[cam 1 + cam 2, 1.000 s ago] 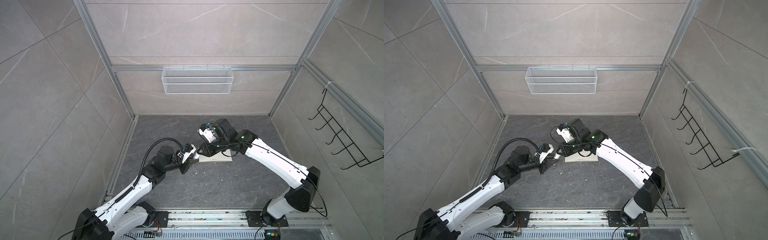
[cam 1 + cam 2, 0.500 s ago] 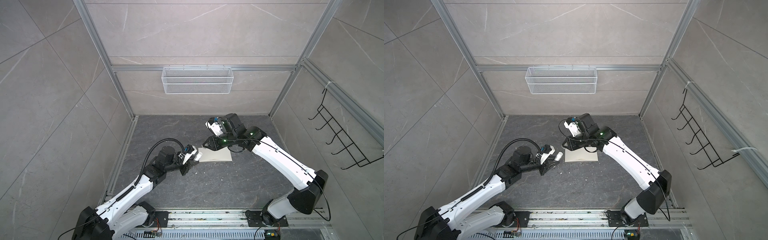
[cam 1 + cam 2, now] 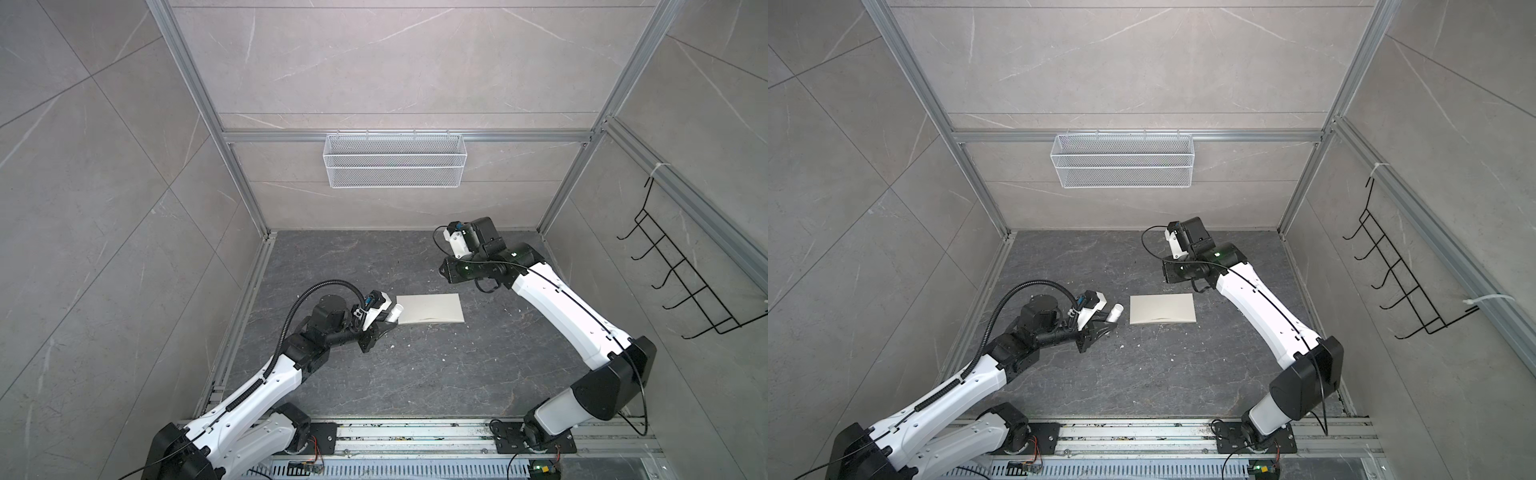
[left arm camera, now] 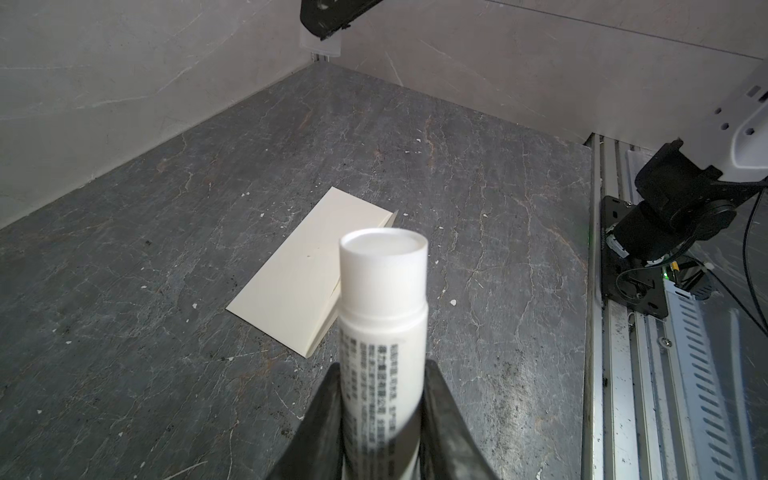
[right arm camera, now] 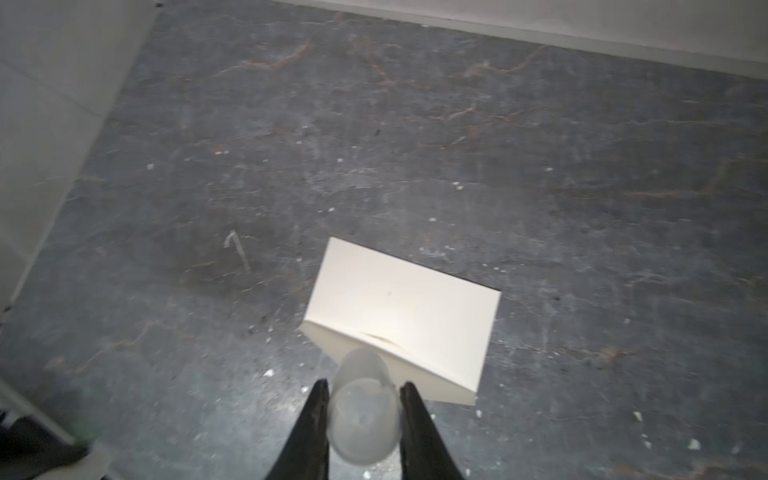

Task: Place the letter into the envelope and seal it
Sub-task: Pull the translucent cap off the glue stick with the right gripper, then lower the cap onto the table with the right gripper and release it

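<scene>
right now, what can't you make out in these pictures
The letter: in no view; whether it is inside the envelope cannot be told.
The glue stick print: left wrist view, blurred.
The cap: both top views, hidden under the right gripper.
The envelope's flap edge: right wrist view, blurred, partly behind cap.

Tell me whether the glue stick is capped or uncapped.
Uncapped. The glue stick clamped in the left gripper ends in an open rim, and the right gripper holds a translucent cap.
</scene>
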Tool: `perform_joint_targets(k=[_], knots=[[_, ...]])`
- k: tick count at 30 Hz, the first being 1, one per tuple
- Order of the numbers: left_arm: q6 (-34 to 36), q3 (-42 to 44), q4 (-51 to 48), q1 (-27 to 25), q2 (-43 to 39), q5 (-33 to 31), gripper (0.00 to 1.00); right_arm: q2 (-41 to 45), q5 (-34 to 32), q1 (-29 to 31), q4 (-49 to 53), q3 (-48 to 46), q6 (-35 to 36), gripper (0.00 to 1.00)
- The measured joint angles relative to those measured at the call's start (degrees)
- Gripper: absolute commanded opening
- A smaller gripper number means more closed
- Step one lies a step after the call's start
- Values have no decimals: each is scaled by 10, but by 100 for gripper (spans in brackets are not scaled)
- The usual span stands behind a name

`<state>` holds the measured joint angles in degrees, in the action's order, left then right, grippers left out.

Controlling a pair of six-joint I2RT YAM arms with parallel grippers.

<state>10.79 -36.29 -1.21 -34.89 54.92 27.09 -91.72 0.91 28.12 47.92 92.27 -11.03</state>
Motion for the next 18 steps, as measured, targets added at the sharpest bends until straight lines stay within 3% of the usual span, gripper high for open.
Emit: perform_joint_targets(k=[18], knots=[[-7,11,0,0,-20,-10,0,-223,-76,-141,-69,35,18,7]])
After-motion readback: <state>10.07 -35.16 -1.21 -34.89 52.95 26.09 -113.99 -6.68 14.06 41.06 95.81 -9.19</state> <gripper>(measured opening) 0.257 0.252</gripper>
